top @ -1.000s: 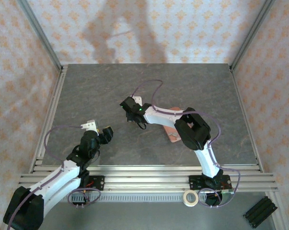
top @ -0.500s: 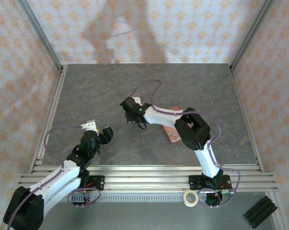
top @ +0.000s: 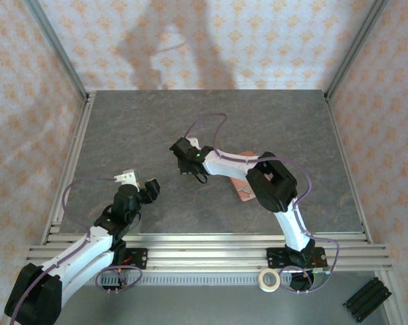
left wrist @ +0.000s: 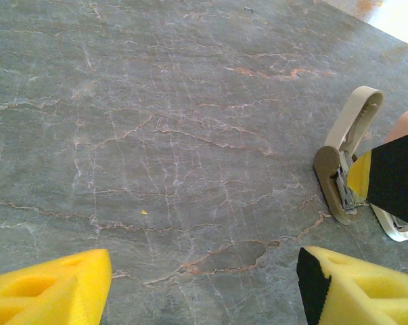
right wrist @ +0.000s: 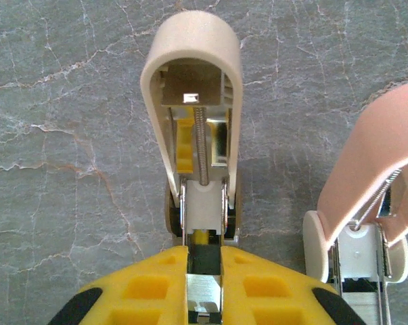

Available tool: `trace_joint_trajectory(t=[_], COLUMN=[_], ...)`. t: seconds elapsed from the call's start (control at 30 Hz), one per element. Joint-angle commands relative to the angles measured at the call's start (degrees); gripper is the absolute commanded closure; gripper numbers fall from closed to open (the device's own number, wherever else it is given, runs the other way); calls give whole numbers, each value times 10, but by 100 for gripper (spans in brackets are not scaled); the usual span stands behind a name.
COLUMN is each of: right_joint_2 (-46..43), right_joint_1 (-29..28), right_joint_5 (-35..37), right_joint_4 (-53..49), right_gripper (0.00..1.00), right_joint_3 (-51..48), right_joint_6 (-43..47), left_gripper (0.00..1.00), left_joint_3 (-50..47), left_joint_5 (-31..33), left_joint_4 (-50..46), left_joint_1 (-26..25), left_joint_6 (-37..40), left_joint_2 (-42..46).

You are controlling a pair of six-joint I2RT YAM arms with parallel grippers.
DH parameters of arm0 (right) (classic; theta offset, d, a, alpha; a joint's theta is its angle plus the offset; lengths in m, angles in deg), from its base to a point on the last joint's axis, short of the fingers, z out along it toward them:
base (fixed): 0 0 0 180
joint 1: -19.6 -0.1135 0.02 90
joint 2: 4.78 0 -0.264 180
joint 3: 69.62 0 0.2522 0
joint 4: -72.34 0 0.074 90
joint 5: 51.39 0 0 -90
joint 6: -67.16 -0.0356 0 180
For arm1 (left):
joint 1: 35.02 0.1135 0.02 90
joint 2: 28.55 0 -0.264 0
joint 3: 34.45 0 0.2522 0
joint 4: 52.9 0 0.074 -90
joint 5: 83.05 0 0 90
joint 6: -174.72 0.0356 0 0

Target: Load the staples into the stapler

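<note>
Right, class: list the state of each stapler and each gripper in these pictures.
cream stapler: open, lid swung up, spring exposed.
pink stapler: open, lid raised.
right gripper: shut at the cream stapler's channel, a silvery piece between its fingers.
left gripper: open, empty, above bare table.

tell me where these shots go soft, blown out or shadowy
Top external: broad soft shadows on the back wall, table evenly lit. Left wrist: table veins crisp, yellow fingers of the left gripper blurred, far corner blown out. Right wrist: stapler sharp, a silvery piece glinting in the shut right gripper.
</note>
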Motion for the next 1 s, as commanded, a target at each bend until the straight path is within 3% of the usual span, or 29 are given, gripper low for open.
trace_joint_trajectory(t=[0.0,0.6,0.87,0.97], right_joint_2=[10,-78,-175,-216], right_joint_1=[3,4,28,46], right_joint_5=[13,7,-19,-37], right_joint_4=[-22,4,80,126], right_gripper=[84,68,67,67], right_joint_3=[-4,-20,-118,-175], right_joint_6=[3,25,-5,-24], left_gripper=[26,26,26,21], left_joint_3=[1,23,80,105], left_joint_5=[17,0,-64,-88], left_joint_4=[11,-9,-29,-22], left_joint_1=[6,6,6,6], left_joint_6=[6,11,38,41], left_joint_2=[2,5,-29,-64])
